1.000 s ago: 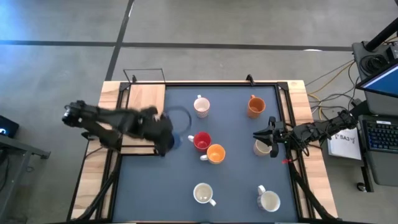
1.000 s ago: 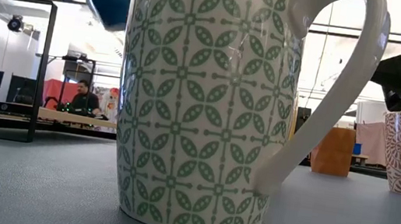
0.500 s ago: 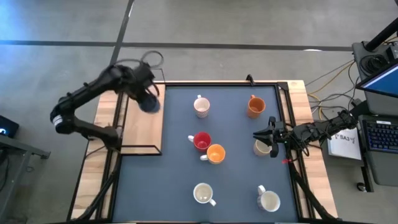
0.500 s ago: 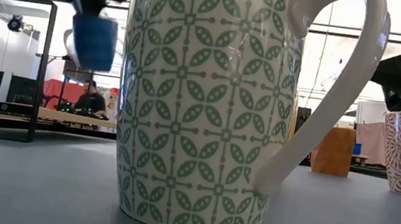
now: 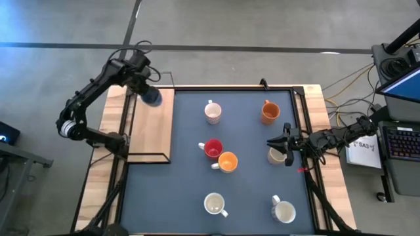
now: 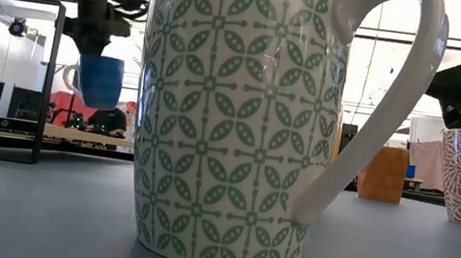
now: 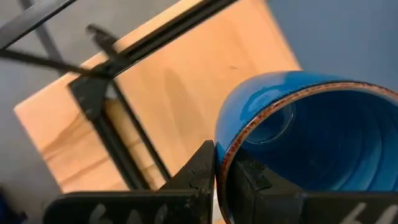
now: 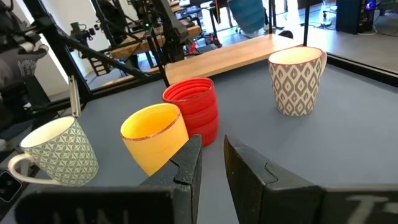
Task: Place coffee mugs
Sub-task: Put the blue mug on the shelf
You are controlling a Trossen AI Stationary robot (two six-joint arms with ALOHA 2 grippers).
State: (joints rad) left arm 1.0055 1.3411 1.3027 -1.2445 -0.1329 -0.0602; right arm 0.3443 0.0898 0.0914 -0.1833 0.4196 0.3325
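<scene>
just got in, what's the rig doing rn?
Sorting mugs. The left gripper is shut on the rim of the blue mug, holding it in the air over the wooden board at the table's far left corner. The right gripper waits by the right edge beside a patterned mug. Six other mugs, including the red mug, stand on the grey mat.

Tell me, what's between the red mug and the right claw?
The orange mug sits between the red mug and the right gripper, seen in the right wrist view.
</scene>
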